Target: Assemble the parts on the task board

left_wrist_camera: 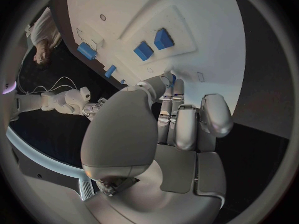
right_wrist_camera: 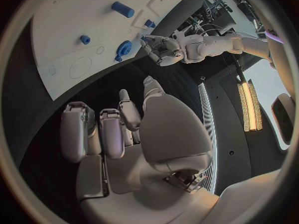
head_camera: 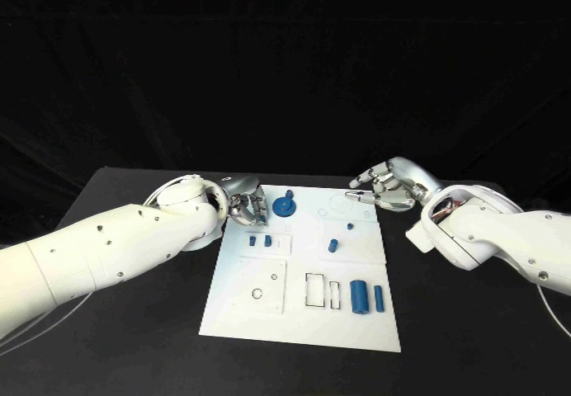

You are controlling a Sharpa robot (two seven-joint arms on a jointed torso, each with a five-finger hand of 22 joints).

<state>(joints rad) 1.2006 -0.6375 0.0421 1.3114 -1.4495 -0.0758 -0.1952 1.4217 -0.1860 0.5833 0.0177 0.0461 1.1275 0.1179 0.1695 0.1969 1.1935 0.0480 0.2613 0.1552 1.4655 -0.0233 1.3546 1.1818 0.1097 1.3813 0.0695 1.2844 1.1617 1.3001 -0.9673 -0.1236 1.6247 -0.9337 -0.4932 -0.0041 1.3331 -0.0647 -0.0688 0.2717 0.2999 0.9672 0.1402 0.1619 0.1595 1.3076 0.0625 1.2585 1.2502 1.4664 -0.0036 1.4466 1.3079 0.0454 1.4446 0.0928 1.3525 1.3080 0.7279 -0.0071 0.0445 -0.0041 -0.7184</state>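
We see the white task board (head_camera: 304, 318) lying in the middle of the black table (head_camera: 119, 346), long side running away from the robot. The left hand (head_camera: 247, 204) sits at the board's far left edge, fingers curled in; the left wrist view shows the fingers (left_wrist_camera: 187, 129) bent over the palm with a small blue part at their tips, so we call it part open and most likely holding that part. Just beside it on the board stands a blue gear (head_camera: 285, 206) with a small knob on top, close to the fingertips but we can't tell if they touch. The right hand (head_camera: 387, 186) hovers at the board's far right corner, fingers curled in too; the right wrist view shows the fingers (right_wrist_camera: 102, 134) folded with nothing held, so part open but empty. Other blue parts on the board: two small blocks (head_camera: 261, 241) side by side on the left, a short peg (head_camera: 333, 244) near the middle, a tiny piece (head_camera: 350, 225) just beyond it. Near the right edge, closer to the robot, two blue cylinders (head_camera: 369, 298) lie parallel, next to a rectangular outlined slot (head_camera: 315, 290). A raised white square panel (head_camera: 263, 285) with a small round hole sits on the board's left half. The right wrist view also catches the gear (right_wrist_camera: 124, 47) and the left hand (right_wrist_camera: 163, 50) near it.
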